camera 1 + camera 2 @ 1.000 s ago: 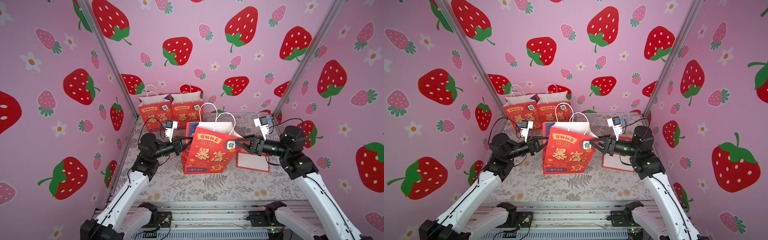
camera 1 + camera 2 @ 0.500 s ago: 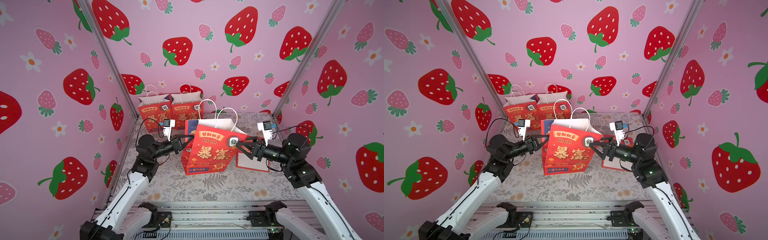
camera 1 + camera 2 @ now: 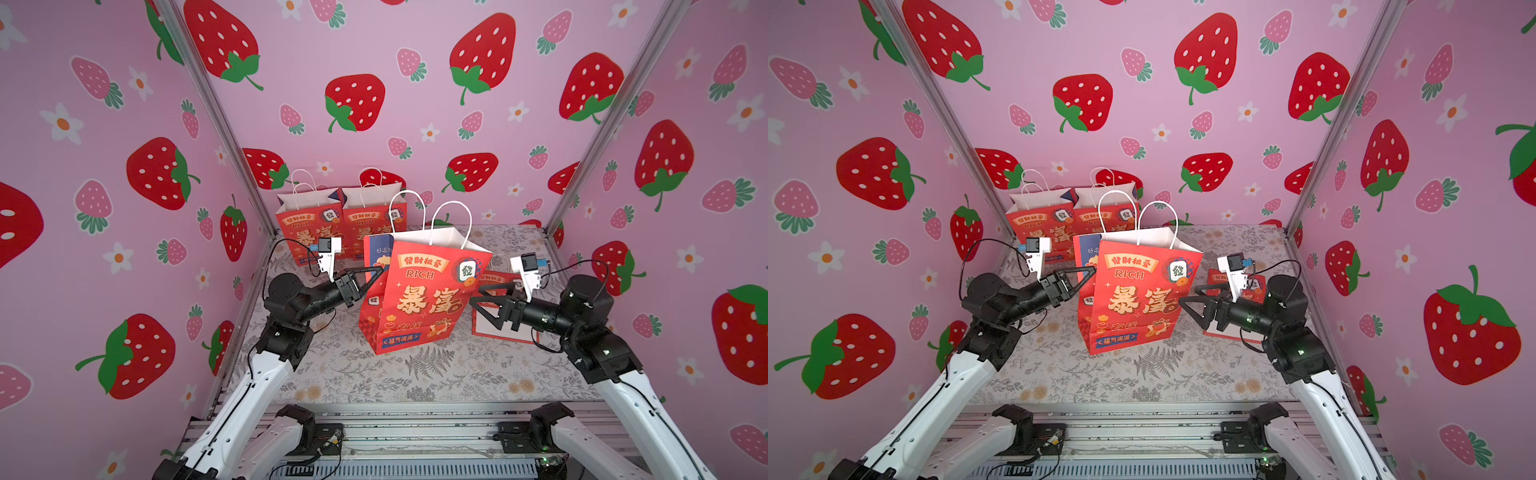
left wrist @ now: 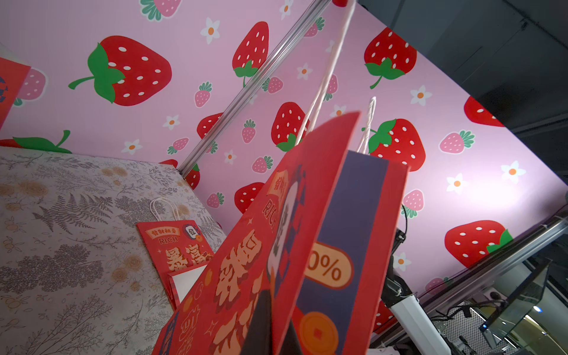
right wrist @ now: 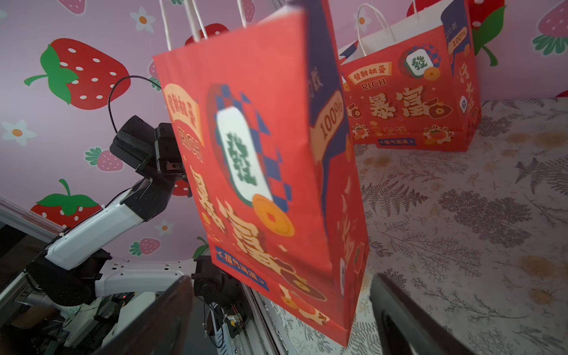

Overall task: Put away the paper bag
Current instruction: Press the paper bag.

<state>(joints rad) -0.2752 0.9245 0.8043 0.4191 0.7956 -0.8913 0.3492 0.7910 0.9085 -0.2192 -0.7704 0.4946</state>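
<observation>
bag [image 3: 419, 299]: hangs tilted above mid-tabletop [image 3: 436, 374], handles up.
left fingers [image 3: 372, 272]: clenched on the bag's side edge.
right fingers [image 3: 477, 296]: released, spread wide just beside the bag's other side, not touching it.
flat bag [image 4: 172, 242]: lies on the tabletop beneath the right fingers.
back bags [image 3: 311, 237]: two, upright side by side in the rear corner behind the bag, on the left arm's side.

Paper bag [image 3: 419, 291]: matt red printed paper, plain white inside. Handles [image 3: 451, 203] look like twisted white paper cord. Table cover [image 3: 374, 374]: matt floral print, probably cloth, weave not resolvable. Walls [image 3: 374, 50]: smooth pink print, slight sheen. Corner posts [image 3: 214, 112]: brushed metal. Arm shells [image 3: 257, 374]: glossy white plastic; joints [image 3: 286, 295] matt black.
</observation>
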